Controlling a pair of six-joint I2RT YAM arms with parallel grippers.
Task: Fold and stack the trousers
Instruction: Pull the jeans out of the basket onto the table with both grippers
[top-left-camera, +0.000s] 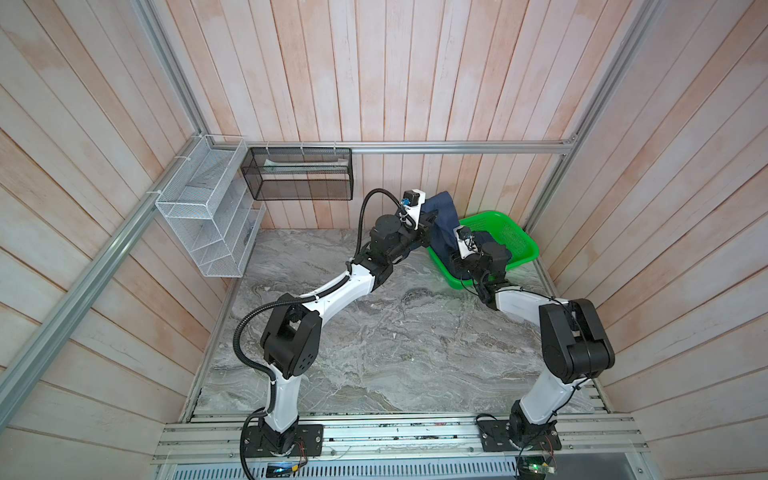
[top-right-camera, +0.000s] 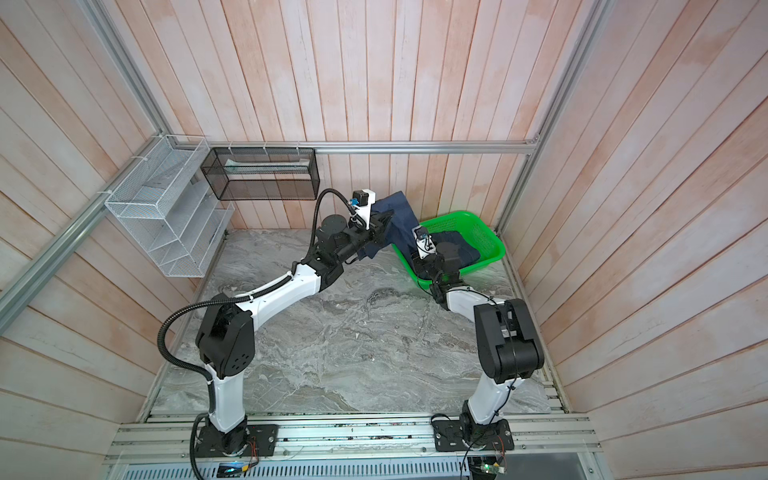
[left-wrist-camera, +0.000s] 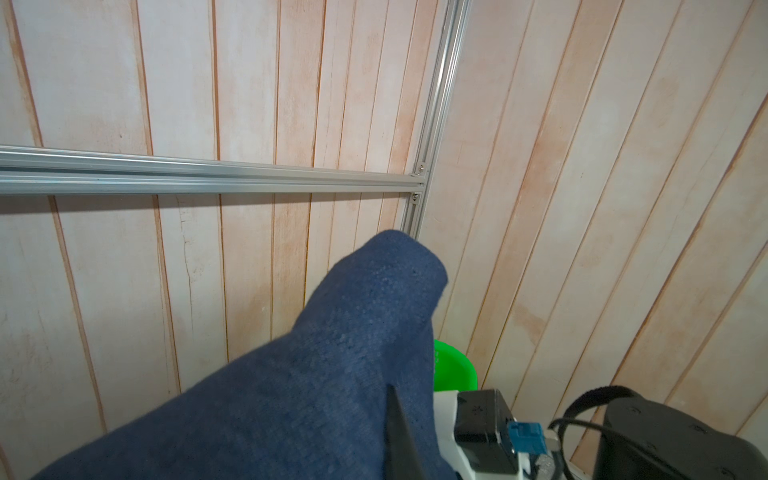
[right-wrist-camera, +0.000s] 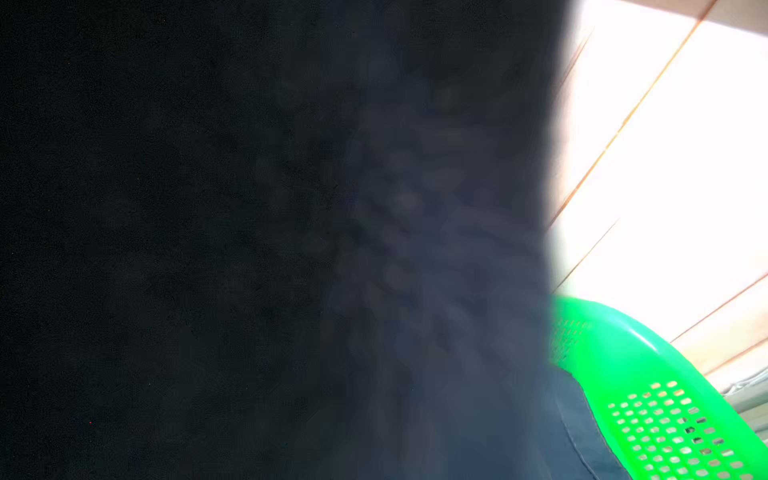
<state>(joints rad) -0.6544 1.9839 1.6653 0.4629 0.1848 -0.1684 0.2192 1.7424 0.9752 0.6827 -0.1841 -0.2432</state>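
The dark blue trousers (top-left-camera: 445, 208) (top-right-camera: 400, 210) hang partly lifted out of a green basket (top-left-camera: 517, 243) (top-right-camera: 484, 237) at the back right of the table. My left gripper (top-left-camera: 432, 217) (top-right-camera: 387, 218) is shut on a fold of them, held above the basket's near corner. In the left wrist view the cloth (left-wrist-camera: 332, 374) drapes over one dark finger (left-wrist-camera: 400, 440). My right gripper (top-left-camera: 457, 264) reaches into the basket. Its fingers are buried in the cloth. Dark, blurred trousers (right-wrist-camera: 457, 291) fill the right wrist view beside the basket wall (right-wrist-camera: 665, 399).
A white wire rack (top-left-camera: 208, 216) hangs on the left wall and a black mesh shelf (top-left-camera: 301, 174) on the back wall. The grey marble table (top-left-camera: 395, 340) stretches between the arms. An aluminium rail (top-left-camera: 436, 146) runs along the back wall.
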